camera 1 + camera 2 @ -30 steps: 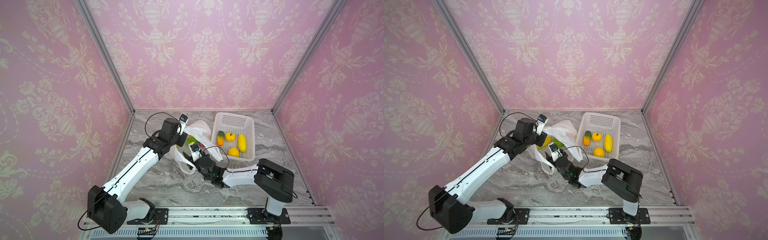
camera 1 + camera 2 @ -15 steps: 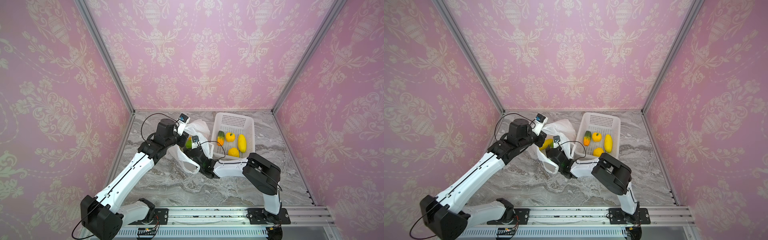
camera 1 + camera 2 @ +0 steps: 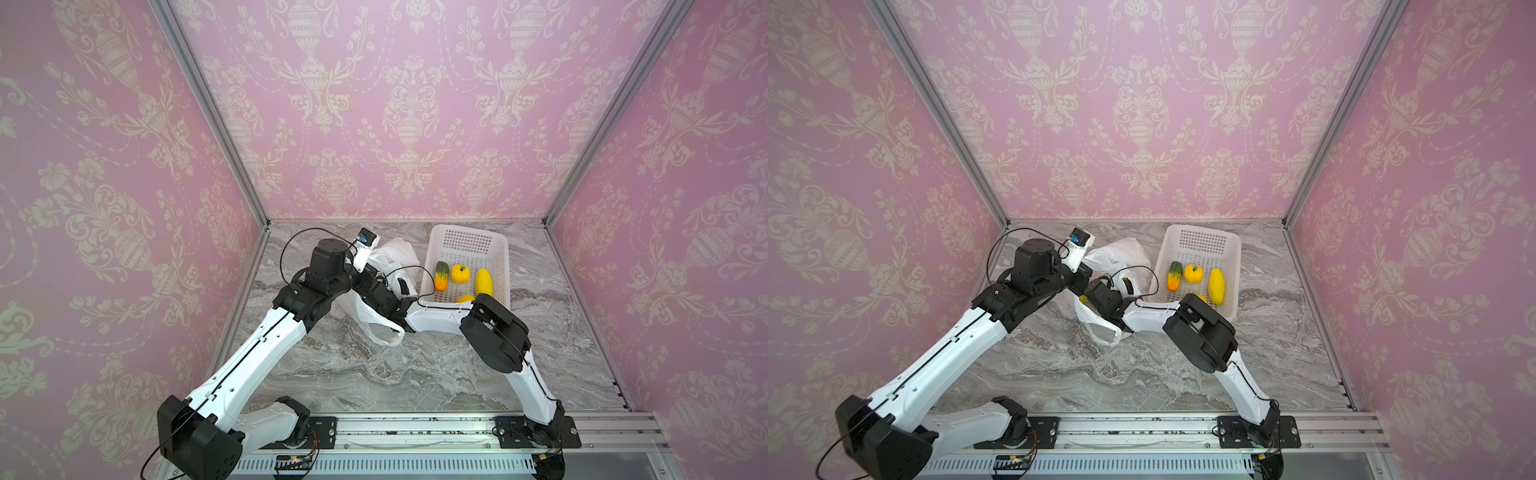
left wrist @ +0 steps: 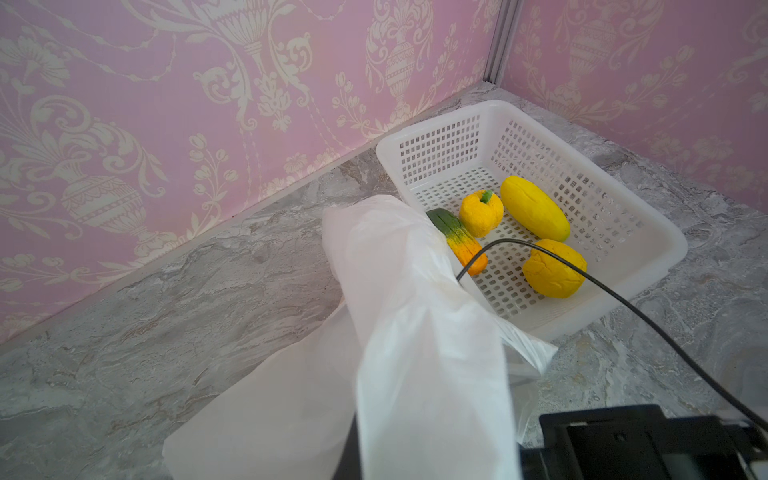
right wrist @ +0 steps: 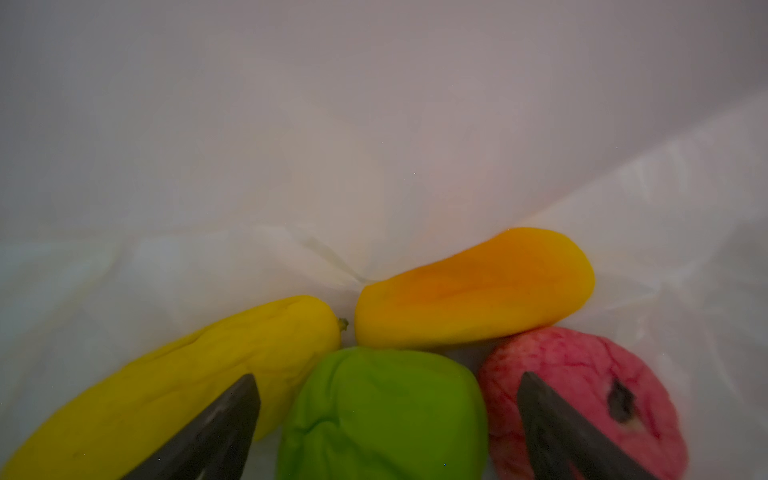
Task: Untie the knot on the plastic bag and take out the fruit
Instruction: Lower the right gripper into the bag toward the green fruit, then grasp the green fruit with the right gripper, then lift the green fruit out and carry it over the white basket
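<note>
Right end effector [image 5: 387,378] is sitting deep inside bag [image 5: 374,124], fingers [image 5: 216,428] standing wide apart, clamping nothing. Green fruit [image 5: 382,436] is lying right between the tips. Yellow fruit [image 5: 166,386] is showing behind one finger and pink-red fruit [image 5: 582,374] behind the other; can't tell if either finger is touching. Orange fruit [image 5: 478,291] is lying just past them, resting on pink-red fruit, its end close to yellow fruit's tip. White film is closing round all four.

Left end effector [image 3: 365,272] is pinched together on bag's upper edge, holding the film up off the counter [image 3: 374,374]. In left wrist view that film [image 4: 428,332] is draping over the fingers and hiding them. In both top views the two end effectors are meeting at bag's mouth, with right arm reaching in from the right. Bag [image 3: 395,253] [image 3: 1121,251] is lying on counter's far-left part, just beside basket [image 3: 469,230]. Handle loop [image 3: 365,320] is trailing loose and flat on counter toward the near side, passing under right wrist.

Basket is standing on counter near back wall, right of bag. Four pieces are lying in it:
- green-orange piece [image 4: 457,245]
- stemmed yellow piece [image 4: 481,214]
- long yellow piece [image 4: 534,210]
- yellow lump [image 4: 555,274]

Right arm's elbow is covering most of yellow lump in both top views. Black cable [image 4: 623,307] is arcing over basket's near side in left wrist view.
</note>
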